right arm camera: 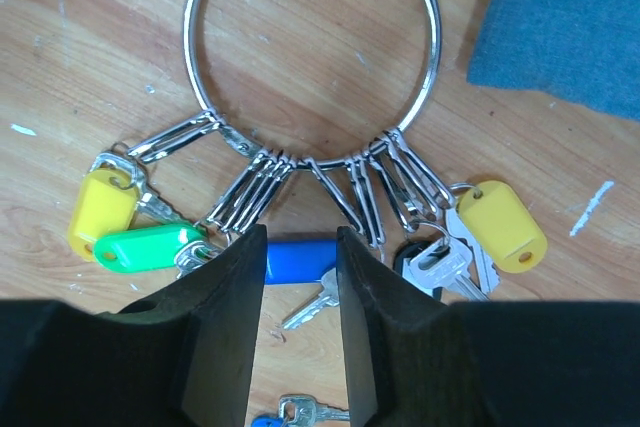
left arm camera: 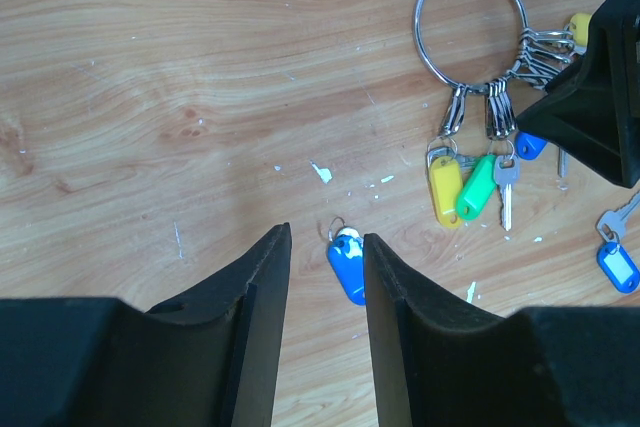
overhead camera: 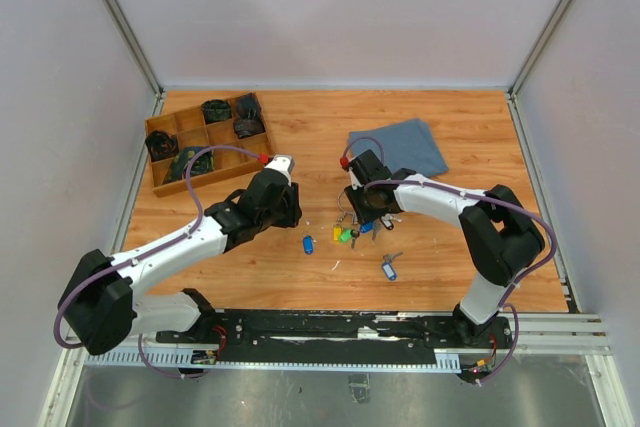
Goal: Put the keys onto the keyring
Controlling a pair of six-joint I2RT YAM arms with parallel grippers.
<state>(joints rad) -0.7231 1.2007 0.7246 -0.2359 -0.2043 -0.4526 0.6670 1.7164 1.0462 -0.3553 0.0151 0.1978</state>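
Blue key (left arm camera: 347, 265) lay loose on table (left arm camera: 150, 97) below and beyond spread left hand (left arm camera: 325, 237); second key (left arm camera: 617, 265) loose, lower right. Neither was on the ring (left arm camera: 470, 27). Right hand (right arm camera: 300, 237): open, holding nothing.

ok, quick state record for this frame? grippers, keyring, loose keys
left gripper: open, jaws well above the table, short of the bright blue key
right gripper: open, above the keys clipped to the keyring
keyring: flat on the table, yellow, green and blue tags attached
loose keys: bright blue key and second blue key, both apart from the ring
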